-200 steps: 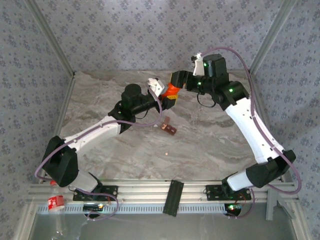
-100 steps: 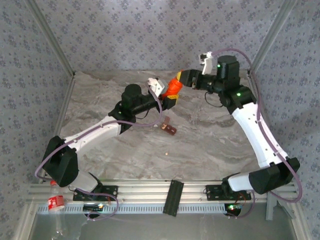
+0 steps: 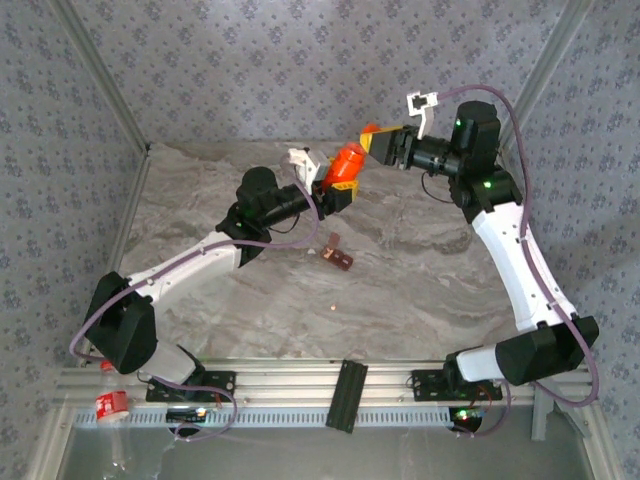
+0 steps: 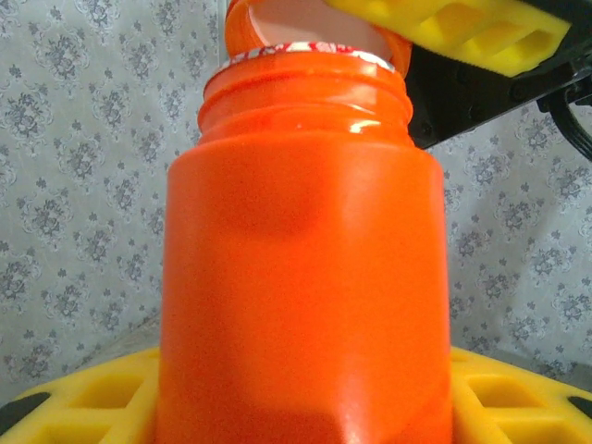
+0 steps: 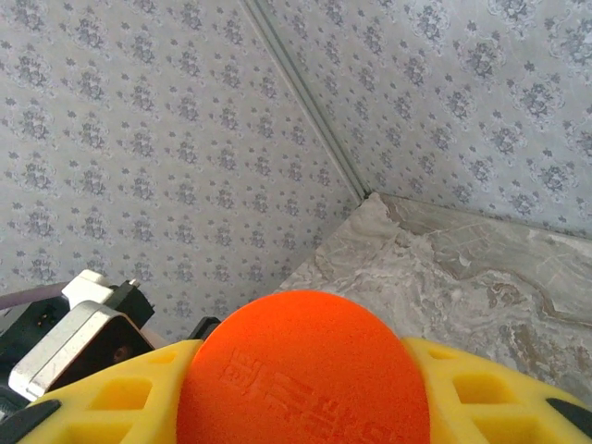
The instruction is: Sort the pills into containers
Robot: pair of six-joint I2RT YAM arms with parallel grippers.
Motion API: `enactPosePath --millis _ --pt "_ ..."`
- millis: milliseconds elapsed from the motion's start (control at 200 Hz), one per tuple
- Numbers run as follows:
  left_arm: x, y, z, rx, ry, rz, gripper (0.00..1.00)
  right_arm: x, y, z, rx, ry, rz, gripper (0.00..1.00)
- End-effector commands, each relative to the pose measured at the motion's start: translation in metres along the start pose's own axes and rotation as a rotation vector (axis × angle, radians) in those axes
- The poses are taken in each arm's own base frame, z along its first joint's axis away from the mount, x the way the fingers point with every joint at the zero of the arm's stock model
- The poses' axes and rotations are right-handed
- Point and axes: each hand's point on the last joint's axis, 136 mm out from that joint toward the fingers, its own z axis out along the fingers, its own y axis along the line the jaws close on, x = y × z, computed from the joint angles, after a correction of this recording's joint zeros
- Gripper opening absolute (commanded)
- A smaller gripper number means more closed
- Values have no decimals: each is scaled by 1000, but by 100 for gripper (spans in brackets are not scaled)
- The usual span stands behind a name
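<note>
- Orange bottle (image 4: 305, 277) is clamped between left gripper (image 3: 335, 192) fingers, tilted.
- Cap (image 5: 305, 370) is pinched by right gripper (image 3: 377, 140), just off the mouth.
- Risk: contents could be spilled if tipped more. Containers (image 3: 338, 257) are well below L fingers, and one pill (image 3: 331, 307) is loose beyond them.

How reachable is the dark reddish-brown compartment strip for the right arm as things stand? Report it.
Probably not for grasping: the right gripper is shut on the round orange cap, up by the orange plastic bottle. The reddish-brown strip lies uncovered on the table, so the path itself looks free.
</note>
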Motion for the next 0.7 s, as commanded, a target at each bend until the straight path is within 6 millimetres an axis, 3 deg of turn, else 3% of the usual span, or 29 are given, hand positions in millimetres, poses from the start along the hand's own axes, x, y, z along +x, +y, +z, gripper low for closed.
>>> enactPosePath --millis 0,290,695 --pt "-20 -4 1 27 -58 21 0 -9 16 1 -17 -7 -52 39" --pt "-20 -6 3 37 -47 26 0 6 15 16 -29 55 -26 39" --pt "-21 -8 1 36 -41 46 0 24 20 18 -80 144 -18 37"
